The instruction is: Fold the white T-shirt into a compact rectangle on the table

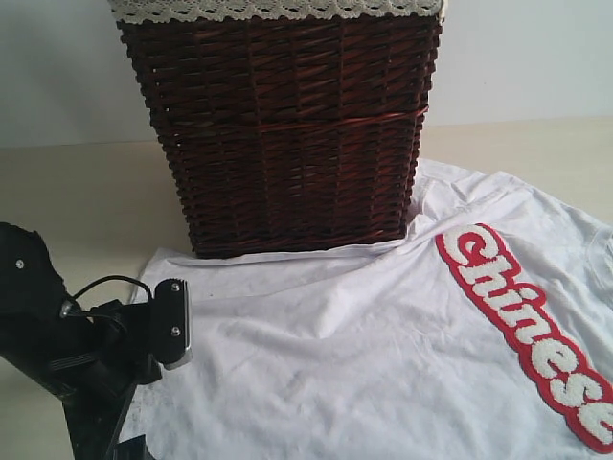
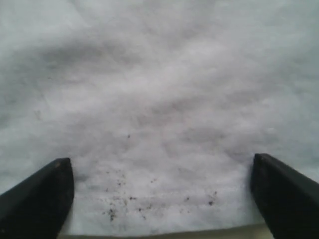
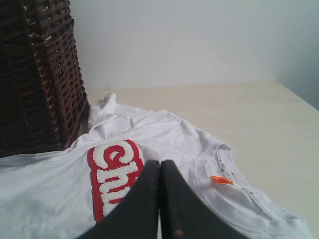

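Left pincer [image 2: 159, 164] sits in the lower left of the outside view, its two black fingers spread wide with nothing between them. It hangs over the edge of the shirt, and I cannot tell if it touches the cloth. Right pincer [image 3: 159, 169] is squeezed shut and holds nothing; it points at the chest, near the neck hole. Biggest of all is the table [image 1: 77, 192], pale and smooth, filling the back and left. On it lies the white T-shirt [image 1: 383, 355], spread out flat with small wrinkles across the middle and lower right, not folded yet. Its far edge runs right up against the foot of the dark wicker basket [image 1: 287, 134] at the top middle; whether the basket pins it down, I cannot tell. The fuzzy red-and-white letters [image 1: 527, 326] slant down the right side. Smaller are the collar [image 3: 224, 169], a tiny orange tag [image 3: 221, 179] inside it, and some dark specks [image 2: 119, 199] near the hem. I think the shirt is light, soft and floppy — it will sag, bunch and slide easily on the smooth top, but it will not break. The letter patch looks thicker and may bend less. A good place to pinch is the thin edge under the left pincer — a hem or corner, not the flat middle.
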You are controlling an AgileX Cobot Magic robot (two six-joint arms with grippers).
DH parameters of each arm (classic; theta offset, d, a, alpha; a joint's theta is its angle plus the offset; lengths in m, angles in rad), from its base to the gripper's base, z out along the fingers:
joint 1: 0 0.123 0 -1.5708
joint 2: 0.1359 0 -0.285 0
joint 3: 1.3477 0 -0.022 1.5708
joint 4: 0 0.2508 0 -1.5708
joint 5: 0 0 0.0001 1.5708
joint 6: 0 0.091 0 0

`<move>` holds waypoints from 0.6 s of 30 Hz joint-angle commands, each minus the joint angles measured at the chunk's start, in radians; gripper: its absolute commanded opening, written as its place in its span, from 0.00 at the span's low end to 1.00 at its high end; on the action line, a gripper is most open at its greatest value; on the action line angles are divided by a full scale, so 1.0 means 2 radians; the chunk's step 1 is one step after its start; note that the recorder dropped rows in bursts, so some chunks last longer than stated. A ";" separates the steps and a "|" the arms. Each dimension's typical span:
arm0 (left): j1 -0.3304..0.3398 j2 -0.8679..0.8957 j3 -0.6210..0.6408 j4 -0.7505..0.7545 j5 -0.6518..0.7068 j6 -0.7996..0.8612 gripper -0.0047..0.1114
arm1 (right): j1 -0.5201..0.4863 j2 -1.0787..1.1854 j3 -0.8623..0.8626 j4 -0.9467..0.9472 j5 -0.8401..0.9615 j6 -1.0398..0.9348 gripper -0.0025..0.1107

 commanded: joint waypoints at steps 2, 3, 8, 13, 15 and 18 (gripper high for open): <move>-0.004 0.021 0.004 0.022 0.004 0.001 0.83 | -0.002 -0.003 0.002 -0.002 -0.001 -0.003 0.02; -0.004 0.021 0.004 0.022 0.004 0.001 0.83 | -0.002 -0.003 0.002 -0.002 -0.001 -0.003 0.02; -0.004 0.021 0.004 0.022 0.004 0.002 0.83 | -0.002 -0.003 0.002 -0.002 -0.001 -0.003 0.02; -0.004 0.021 0.004 0.022 0.004 0.002 0.83 | -0.002 -0.003 0.002 -0.002 -0.001 -0.003 0.02; -0.004 0.021 0.004 0.022 0.004 0.002 0.83 | -0.002 -0.003 0.002 -0.002 -0.001 -0.003 0.02; -0.004 0.021 0.004 0.022 0.004 0.002 0.83 | -0.002 -0.003 0.002 -0.002 -0.001 -0.003 0.02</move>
